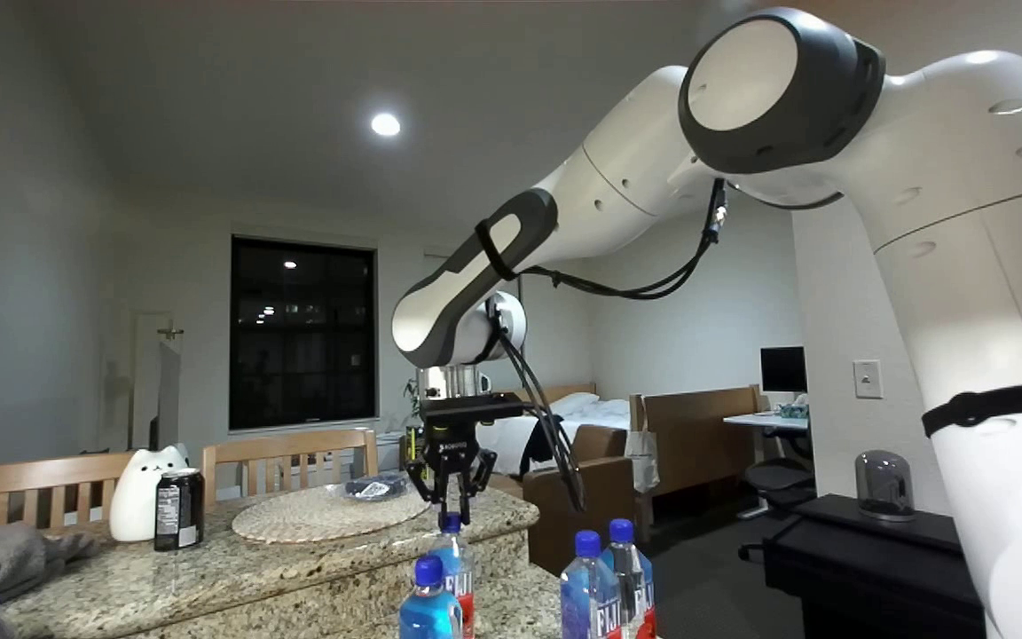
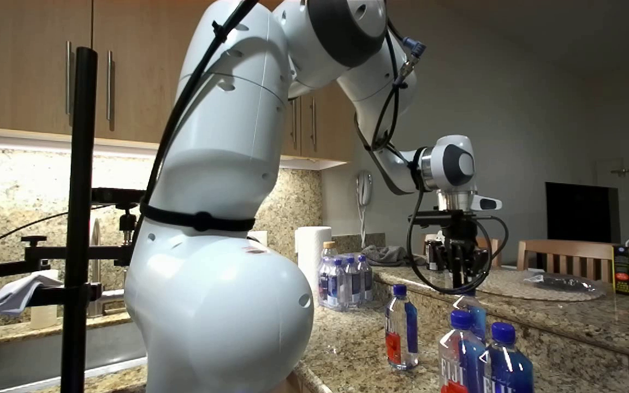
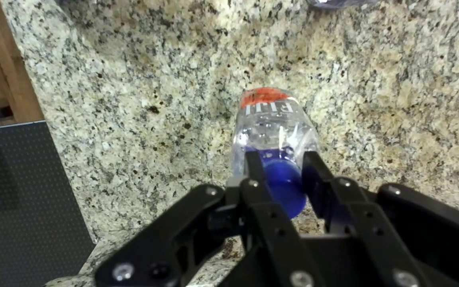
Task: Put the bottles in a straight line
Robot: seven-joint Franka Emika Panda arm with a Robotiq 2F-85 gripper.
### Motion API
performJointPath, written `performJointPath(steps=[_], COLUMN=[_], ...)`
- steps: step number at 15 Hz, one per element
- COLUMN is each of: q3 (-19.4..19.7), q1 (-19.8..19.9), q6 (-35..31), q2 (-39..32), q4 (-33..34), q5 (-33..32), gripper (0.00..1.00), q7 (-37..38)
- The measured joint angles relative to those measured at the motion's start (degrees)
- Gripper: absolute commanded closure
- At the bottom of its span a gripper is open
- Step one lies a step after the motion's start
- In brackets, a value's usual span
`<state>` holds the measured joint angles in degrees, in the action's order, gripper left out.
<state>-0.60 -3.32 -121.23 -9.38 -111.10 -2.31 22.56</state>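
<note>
A clear bottle with a blue cap and red label edge stands under my gripper. The fingers lie on either side of its cap, part way apart. Whether they press on it cannot be told. In both exterior views the gripper is at cap height of this bottle. Another bottle stands apart. Two more bottles stand close together; they also show as a near pair. A bottle base shows at the wrist view's top edge.
The raised granite ledge runs beside the lower counter. It bears a round mat, a dark can, a white cat figure and a carton. A bottle pack and paper towel roll stand behind.
</note>
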Motion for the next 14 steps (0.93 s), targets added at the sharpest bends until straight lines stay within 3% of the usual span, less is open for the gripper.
performJointPath(steps=[1, 2, 9, 13, 14], q3=[0.0, 0.0, -0.1, 0.0, 0.0], q1=[0.0, 0.0, 0.0, 0.0, 0.0], q6=[0.0, 0.0, 0.0, 0.0, 0.0], q2=[0.0, 0.0, -0.2, -1.1, -1.5], q4=[0.0, 0.0, -0.1, -0.1, -0.1], q5=[0.0, 0.0, 0.0, 0.0, 0.0], gripper=[0.45, 0.45, 0.01, 0.0, 0.25], q7=[0.0, 0.0, -0.7, -0.7, -0.7])
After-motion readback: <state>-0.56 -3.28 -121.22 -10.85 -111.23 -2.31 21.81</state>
